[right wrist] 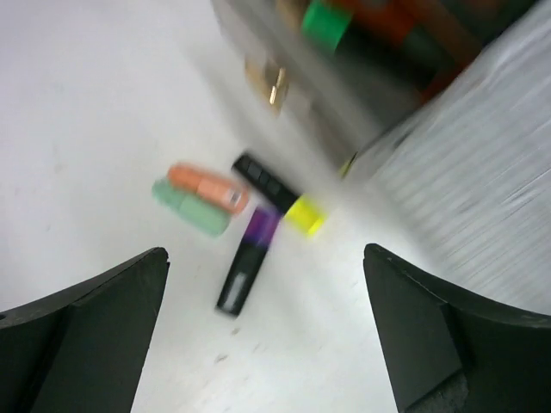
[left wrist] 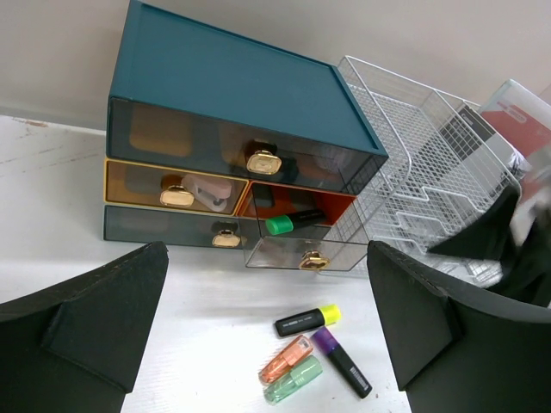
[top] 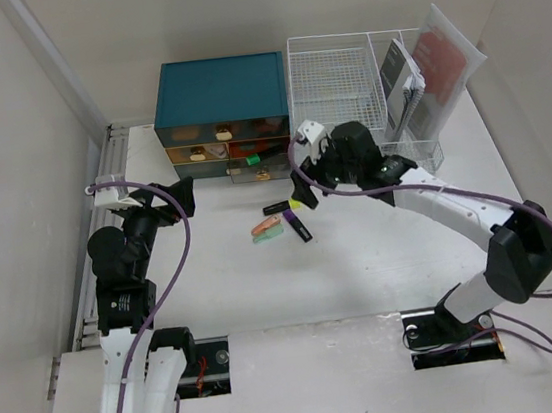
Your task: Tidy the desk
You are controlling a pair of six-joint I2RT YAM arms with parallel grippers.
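On the white desk [top: 383, 254] four highlighters lie together: a black yellow-capped one [top: 278, 207], a black purple-capped one [top: 300, 227], an orange one [top: 265, 225] and a green one [top: 267, 233]. My right gripper [top: 302, 181] is open and empty, hovering just above and to the right of them. Its blurred wrist view [right wrist: 265, 251] shows the purple-capped highlighter [right wrist: 248, 262] between the fingers, below them. My left gripper [top: 179, 193] is open and empty, left of the group. Its wrist view [left wrist: 265, 249] shows the yellow-capped one [left wrist: 306, 321] and the orange one [left wrist: 286, 359] ahead.
A teal drawer box [top: 219, 89] stands at the back. Its lower right clear drawer [left wrist: 297, 254] is pulled out. A green-capped marker [left wrist: 293, 222] lies in that drawer. A white wire rack [top: 336, 78] to the right holds a spiral notebook [top: 400, 80] and a red-covered folder [top: 438, 51].
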